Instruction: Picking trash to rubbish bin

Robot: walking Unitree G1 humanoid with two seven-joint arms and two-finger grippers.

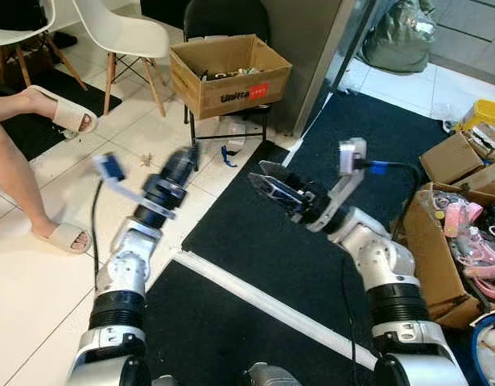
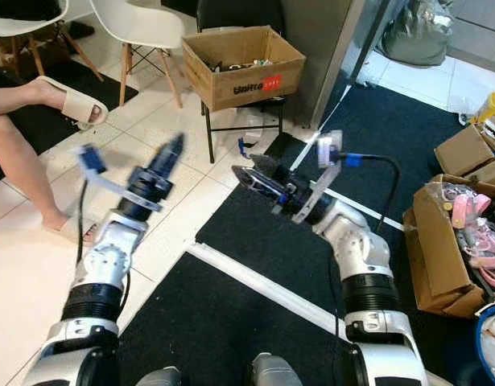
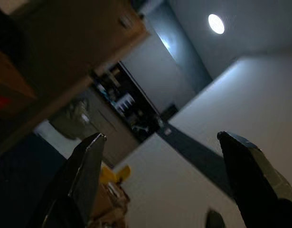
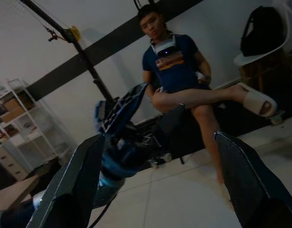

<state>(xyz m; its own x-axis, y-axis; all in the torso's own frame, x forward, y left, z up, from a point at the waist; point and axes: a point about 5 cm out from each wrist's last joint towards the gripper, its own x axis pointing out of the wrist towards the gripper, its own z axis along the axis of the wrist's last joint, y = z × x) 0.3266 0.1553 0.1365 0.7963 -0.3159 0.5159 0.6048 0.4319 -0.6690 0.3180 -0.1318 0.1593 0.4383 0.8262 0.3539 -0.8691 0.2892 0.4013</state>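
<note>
Left gripper (image 1: 181, 163): centre-left of frame, raised over white tiles, fingers spread, empty.
Right gripper (image 1: 267, 182): centre, over black mat (image 1: 255, 241), fingers spread, empty.
Box (image 1: 229, 74) of trash: top centre, on black chair (image 1: 225, 18).
Person's legs (image 1: 22, 153): left edge.

Silver arms, black claw (image 1: 273, 186) fingers

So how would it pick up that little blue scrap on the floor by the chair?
Probably from above and the near side, pinching across the blue scrap at its thin width. It lies flat on the tile beside the chair leg, and the chair crowds the far side.
</note>
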